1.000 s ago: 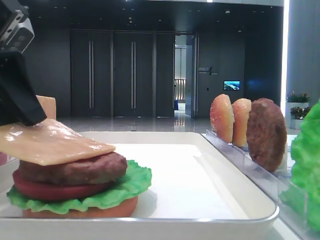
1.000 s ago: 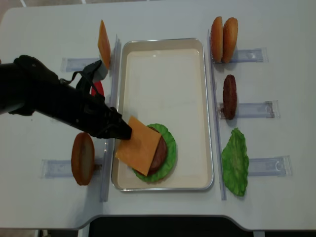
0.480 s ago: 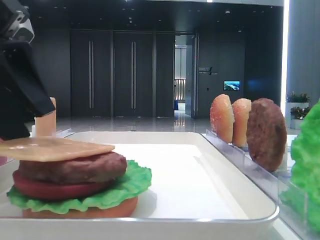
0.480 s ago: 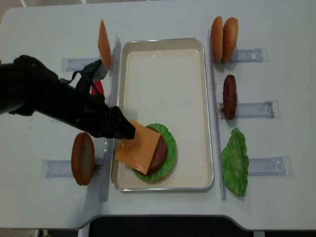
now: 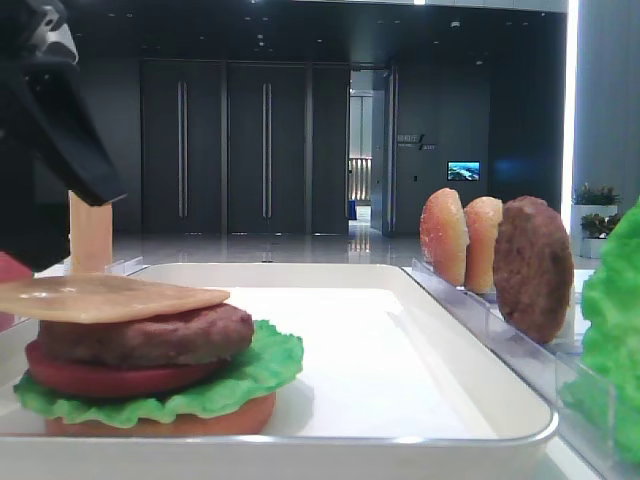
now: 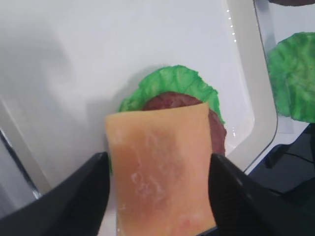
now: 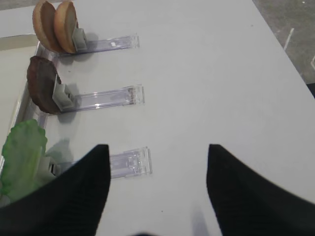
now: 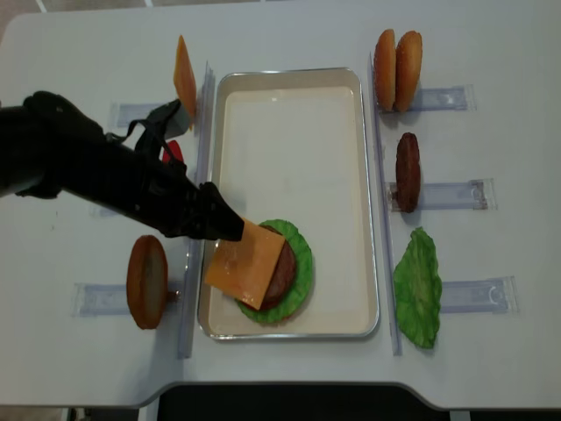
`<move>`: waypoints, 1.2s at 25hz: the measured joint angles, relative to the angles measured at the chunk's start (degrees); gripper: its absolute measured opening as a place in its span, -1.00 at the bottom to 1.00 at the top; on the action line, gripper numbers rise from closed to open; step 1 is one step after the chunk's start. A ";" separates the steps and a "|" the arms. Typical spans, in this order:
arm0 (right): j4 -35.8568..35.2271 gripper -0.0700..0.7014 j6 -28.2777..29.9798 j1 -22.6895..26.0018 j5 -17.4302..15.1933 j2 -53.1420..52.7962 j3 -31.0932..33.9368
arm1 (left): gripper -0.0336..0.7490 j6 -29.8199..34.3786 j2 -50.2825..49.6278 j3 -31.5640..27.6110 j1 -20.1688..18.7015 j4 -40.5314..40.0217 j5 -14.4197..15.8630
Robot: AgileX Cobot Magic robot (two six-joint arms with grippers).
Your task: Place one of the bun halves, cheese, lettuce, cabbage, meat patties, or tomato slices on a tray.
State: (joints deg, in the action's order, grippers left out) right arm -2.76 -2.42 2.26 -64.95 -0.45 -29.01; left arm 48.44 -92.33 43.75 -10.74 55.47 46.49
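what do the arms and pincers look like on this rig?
Left arm: black fabric-like cover, dark cables looped near the wrist, a pale grey part beside them. Left pincer and right pincer: broad, matte black fingers with a finely textured surface. No markings visible.

White table [image 8: 289, 35], tray [image 8: 372, 263], clear racks [image 8: 447, 195]

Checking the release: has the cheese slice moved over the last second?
Yes. The cheese slice dropped from a tilt to lie flat on the patty, its right edge staying put; the left pincer is open.
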 joint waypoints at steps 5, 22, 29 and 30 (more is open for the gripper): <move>0.00 0.25 0.00 0.00 0.00 0.00 0.00 | 0.32 -2.12 1.16 4.03 0.00 -1.05 2.72; 0.00 0.25 0.00 0.00 0.00 0.00 0.00 | 0.32 -3.83 3.91 12.31 1.02 -5.66 8.07; 0.00 0.25 0.00 0.00 0.00 0.00 0.00 | 0.32 -9.31 6.33 12.31 5.40 -14.44 8.23; 0.00 0.25 0.00 0.00 0.00 0.00 0.00 | 0.32 -9.76 7.00 12.31 6.09 -15.46 8.23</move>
State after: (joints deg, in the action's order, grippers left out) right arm -2.76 -2.42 2.26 -64.95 -0.45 -29.01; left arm 38.68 -85.32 56.06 -4.65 40.01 54.72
